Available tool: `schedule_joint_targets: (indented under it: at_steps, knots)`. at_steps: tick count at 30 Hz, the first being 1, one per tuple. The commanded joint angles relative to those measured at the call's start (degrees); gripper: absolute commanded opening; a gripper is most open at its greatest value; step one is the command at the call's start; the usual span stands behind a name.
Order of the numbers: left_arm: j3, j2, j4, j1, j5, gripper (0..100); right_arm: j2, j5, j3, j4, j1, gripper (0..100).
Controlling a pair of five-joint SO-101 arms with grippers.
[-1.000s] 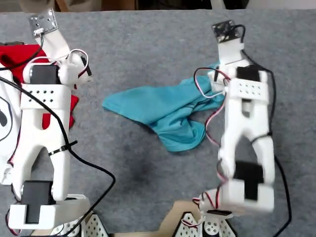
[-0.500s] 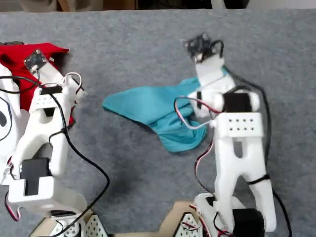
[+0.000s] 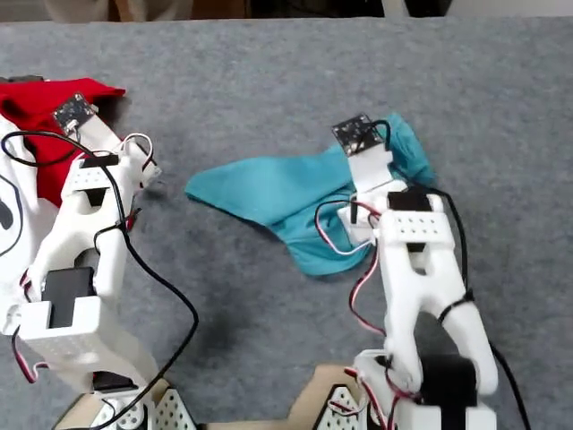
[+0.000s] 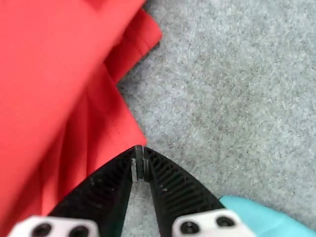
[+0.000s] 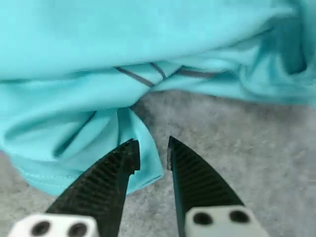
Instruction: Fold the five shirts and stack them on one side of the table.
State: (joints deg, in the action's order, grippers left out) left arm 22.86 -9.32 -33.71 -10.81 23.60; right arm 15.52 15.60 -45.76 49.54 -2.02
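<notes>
- Right wrist view: right gripper (image 5: pixel 150 148), fingers slightly spread, hovers over the crumpled teal shirt (image 5: pixel 148 44) mid-table.
- Our left gripper (image 4: pixel 139 163), fingers pressed together, sits beside the red shirt (image 4: pixel 54 74).
- Next, we reckon: pinch a hem, flatten.

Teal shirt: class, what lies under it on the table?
The grey table shows all around the teal shirt, so it seems to lie straight on that. Anything beneath its bunched folds is covered.
</notes>
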Motion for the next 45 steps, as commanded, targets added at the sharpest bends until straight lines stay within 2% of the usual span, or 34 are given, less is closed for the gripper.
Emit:
schedule_joint_targets:
  at_steps: [1,4,11,16,20,24,29,33,36,45]
  knots:
    - [-3.3,0.4,0.9,0.4,-0.4,2,-5.7,0.4,1.1,-2.1,1.3,10.1]
    - [-3.3,0.4,0.9,0.4,-0.4,2,-12.3,0.3,5.6,-0.8,1.3,10.1]
    - [-3.3,0.4,0.9,0.4,-0.4,2,-24.5,-0.1,18.4,9.8,3.6,8.7]
    - [-3.3,0.4,0.9,0.4,-0.4,2,-25.1,-0.1,19.5,10.7,3.9,0.6]
    - [-3.3,0.4,0.9,0.4,-0.4,2,-23.2,-1.3,19.4,11.3,5.4,0.5]
    - [-3.4,0.4,1.0,0.5,-0.4,2,-15.9,-2.0,19.8,15.7,9.7,0.5]
    - [-3.4,0.2,1.0,1.4,-0.4,2,4.1,-2.0,20.7,25.1,11.5,0.5]
    - [-3.4,0.1,1.0,1.4,-0.4,2,21.3,-0.4,29.1,35.3,11.4,0.5]
    - [-3.3,0.1,0.9,1.4,-0.4,2,30.9,2.2,37.8,39.1,11.0,0.5]
    - [-2.9,0.2,0.8,1.4,-0.4,2,35.5,2.4,62.8,40.3,11.4,0.7]
